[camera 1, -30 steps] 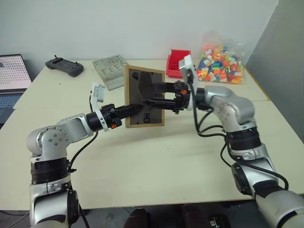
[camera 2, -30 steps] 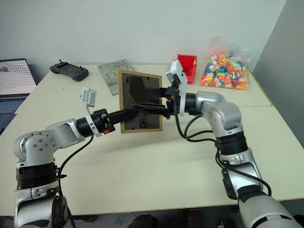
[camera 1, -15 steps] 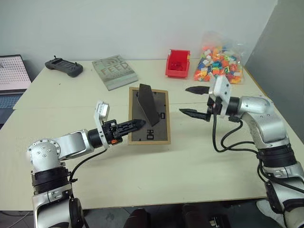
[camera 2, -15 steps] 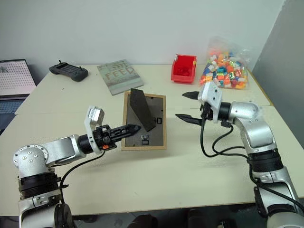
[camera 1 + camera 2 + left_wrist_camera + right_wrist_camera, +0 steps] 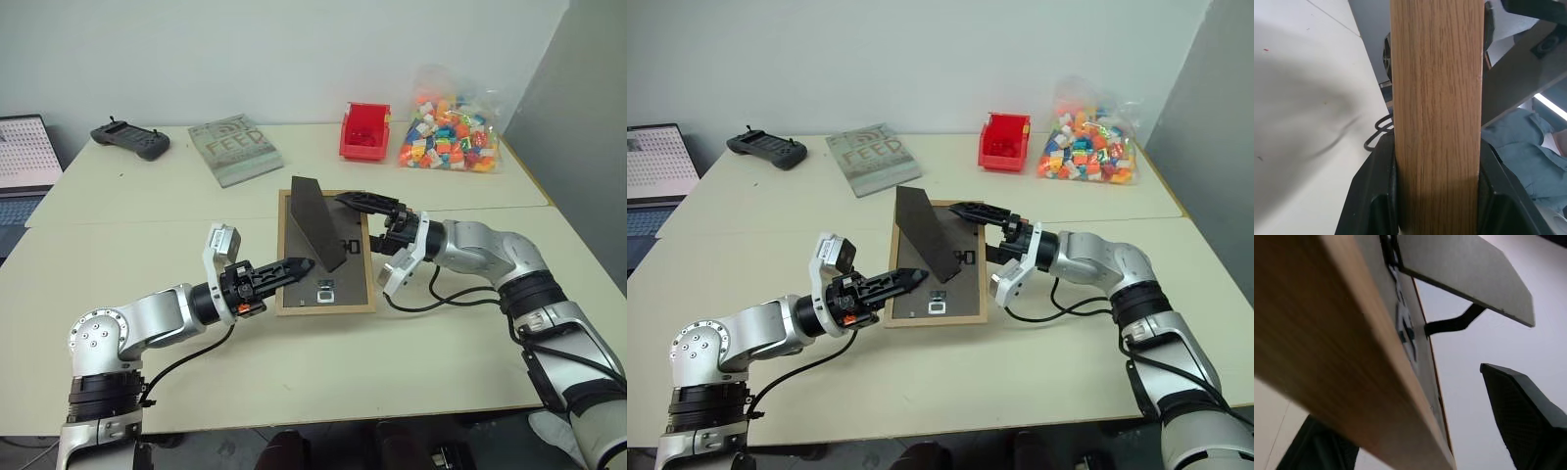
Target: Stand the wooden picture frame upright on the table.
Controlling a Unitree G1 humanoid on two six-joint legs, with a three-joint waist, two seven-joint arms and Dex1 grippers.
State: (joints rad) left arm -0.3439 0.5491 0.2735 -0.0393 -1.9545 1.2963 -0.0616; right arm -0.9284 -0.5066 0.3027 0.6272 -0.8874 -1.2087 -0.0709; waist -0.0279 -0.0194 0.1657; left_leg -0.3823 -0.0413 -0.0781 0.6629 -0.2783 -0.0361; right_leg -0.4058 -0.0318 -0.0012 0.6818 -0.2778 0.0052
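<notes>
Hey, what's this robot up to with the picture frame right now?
The left gripper is clamped on the left edge of the wooden picture frame, which lies back side up, held well above the table, with its prop leg swung out. The right gripper has its fingers spread around the frame's right edge, not gripping. The frame isn't standing yet.

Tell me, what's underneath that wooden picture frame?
The light-wood picture frame lies back-up, black prop leg raised, over the cream table. Its picture side is hidden, facing down.
</notes>
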